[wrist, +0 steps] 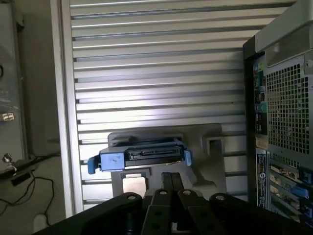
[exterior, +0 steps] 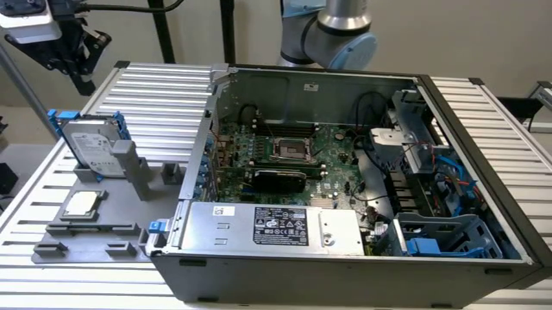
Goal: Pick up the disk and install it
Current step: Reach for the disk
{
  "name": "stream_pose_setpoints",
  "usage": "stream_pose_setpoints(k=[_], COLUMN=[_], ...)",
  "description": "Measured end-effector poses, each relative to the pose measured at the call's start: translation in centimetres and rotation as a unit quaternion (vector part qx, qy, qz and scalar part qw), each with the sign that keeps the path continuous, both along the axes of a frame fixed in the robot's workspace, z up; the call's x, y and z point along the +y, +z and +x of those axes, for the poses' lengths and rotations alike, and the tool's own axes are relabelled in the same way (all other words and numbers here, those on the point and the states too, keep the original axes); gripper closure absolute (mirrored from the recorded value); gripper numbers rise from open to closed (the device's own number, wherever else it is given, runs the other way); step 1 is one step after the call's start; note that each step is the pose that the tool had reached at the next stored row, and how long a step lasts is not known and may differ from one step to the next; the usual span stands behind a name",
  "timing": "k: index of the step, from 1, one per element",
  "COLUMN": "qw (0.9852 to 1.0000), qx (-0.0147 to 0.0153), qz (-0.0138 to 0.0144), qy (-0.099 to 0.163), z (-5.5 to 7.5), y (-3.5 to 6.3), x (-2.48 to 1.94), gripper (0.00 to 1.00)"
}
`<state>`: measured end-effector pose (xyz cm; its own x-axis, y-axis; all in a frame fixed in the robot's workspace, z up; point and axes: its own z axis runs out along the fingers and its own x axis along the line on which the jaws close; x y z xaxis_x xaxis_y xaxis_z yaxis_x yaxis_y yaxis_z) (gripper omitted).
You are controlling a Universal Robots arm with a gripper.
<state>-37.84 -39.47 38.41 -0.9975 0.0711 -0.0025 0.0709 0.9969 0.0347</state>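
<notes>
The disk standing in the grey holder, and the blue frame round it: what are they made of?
The disk looks like silver-grey metal with a dull sheen and a white label, probably paper. The blue frame seems moulded plastic: bright even colour, thin clip-like arms.

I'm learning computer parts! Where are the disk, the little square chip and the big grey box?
the disk (exterior: pixel 89 147): exterior view, on its white label.
the chip (exterior: pixel 80 203): exterior view, on its silver top.
the grey box (exterior: pixel 280 226): exterior view, on its black label.
</notes>
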Motion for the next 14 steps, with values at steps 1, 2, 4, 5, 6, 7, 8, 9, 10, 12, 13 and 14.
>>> stream_pose_setpoints(k=[1,2,4,5,6,7,8,9,10,12,13,14], qw=[1.0,1.0,1.0,1.0,1.0,1.0,1.0,1.0,1.0,1.0,1.0,1.0], qx=[0.0,0.0001,0.0002,0.0002,0.0002,0.0003,0.0003,0.0003,0.0004,0.0004,0.0003,0.0005], qz=[-0.0002,-0.0005,-0.0011,-0.0015,-0.0018,-0.0021,-0.0023,-0.0026,-0.0029,-0.0034,-0.0035,-0.0035], qy=[0.0,0.0,0.0,0.0,0.0,0.0,0.0,0.0,0.0,0.0,0.0,0.0], z=[-0.5,-0.9,-1.8,-2.2,-2.7,-3.2,-3.7,-4.1,-4.6,-5.5,-5.8,-5.8], y=[-0.04,-0.09,-0.18,-0.23,-0.29,-0.34,-0.4,-0.45,-0.51,-0.61,-0.64,-0.63], x=[0.06,0.13,0.32,0.42,0.53,0.64,0.74,0.85,0.95,1.16,1.18,1.18], gripper=[0.89,0.89,0.89,0.89,0.89,0.89,0.89,0.89,0.89,0.89,0.89,0.89])
